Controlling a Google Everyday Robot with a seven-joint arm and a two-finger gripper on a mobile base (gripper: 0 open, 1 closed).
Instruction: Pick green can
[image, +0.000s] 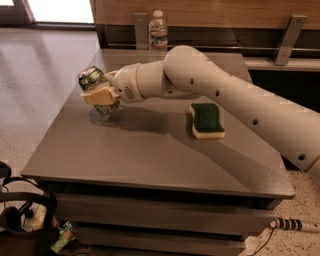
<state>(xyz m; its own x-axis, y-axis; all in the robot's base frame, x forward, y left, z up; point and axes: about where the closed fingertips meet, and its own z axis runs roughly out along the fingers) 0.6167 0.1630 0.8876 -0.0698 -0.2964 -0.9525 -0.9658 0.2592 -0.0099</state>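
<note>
The two-finger gripper (103, 91) is clamped around the small shiny green aluminium can (92, 80), holding it tilted above the left side of the grey square table (150, 155). A flat green-topped yellow sponge (206, 120) lies well apart, to the right.

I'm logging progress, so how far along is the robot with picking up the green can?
Done: the gripper is shut on the green can. In hand: the can hangs tilted, apparently just clear of the table near its left edge, with its shadow beneath. Left: little, perhaps raising it higher. The sponge and water bottle sit apart from it.
</note>
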